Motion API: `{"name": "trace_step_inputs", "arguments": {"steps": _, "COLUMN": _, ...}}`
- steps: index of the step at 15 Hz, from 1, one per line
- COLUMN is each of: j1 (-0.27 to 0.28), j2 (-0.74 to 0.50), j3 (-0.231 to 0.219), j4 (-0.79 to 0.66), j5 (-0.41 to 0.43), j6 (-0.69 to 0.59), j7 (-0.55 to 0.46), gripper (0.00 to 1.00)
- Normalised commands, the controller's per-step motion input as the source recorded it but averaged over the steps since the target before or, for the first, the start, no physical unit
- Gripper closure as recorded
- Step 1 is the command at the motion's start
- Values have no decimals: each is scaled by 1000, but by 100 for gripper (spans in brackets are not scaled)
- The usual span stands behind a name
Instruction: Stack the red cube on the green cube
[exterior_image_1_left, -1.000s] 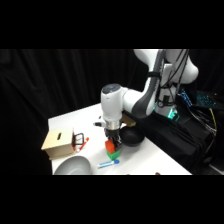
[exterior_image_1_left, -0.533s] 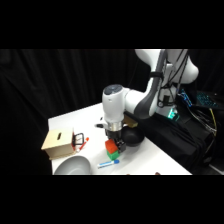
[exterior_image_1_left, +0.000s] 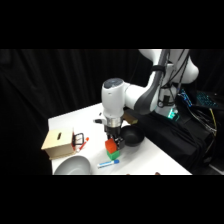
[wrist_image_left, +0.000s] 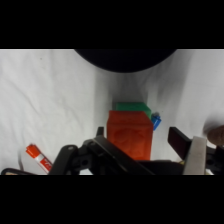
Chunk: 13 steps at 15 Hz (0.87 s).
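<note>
the step in hand looks like the placing: the red cube (wrist_image_left: 129, 136) rests on the green cube (wrist_image_left: 131, 106), which sits on the white worktop (wrist_image_left: 55, 100) near the black bowl (wrist_image_left: 125, 59). the gripper (wrist_image_left: 142, 142) is wide open above the red cube, having let it go. next the gripper likely needs moving clear of the cubes.

A glossy white, rounded robot arm (exterior_image_1_left: 131, 95) is seen, dark grey bands marking its joints. A black linkage gripper (wrist_image_left: 145, 150) is fitted below, one pale finger (wrist_image_left: 195, 156) showing, black cables draped behind.
</note>
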Motion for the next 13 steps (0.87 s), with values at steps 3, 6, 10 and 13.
{"name": "trace_step_inputs", "arguments": {"steps": 3, "j1": 84, "j2": -334, "j3": -82, "j4": -116, "j5": -174, "j6": -194, "j7": 199, "gripper": 0}}
{"name": "trace_step_inputs", "arguments": {"steps": 6, "j1": 41, "j2": -411, "j3": -15, "j4": -160, "j5": -108, "j6": -210, "j7": 140, "gripper": 0}}
{"name": "trace_step_inputs", "arguments": {"steps": 10, "j1": -20, "j2": -470, "j3": 55, "j4": -187, "j5": -8, "j6": -243, "j7": 58, "gripper": 0}}
{"name": "trace_step_inputs", "arguments": {"steps": 13, "j1": -68, "j2": -420, "j3": 94, "j4": -118, "j5": 90, "j6": -319, "j7": -26, "gripper": 0}}
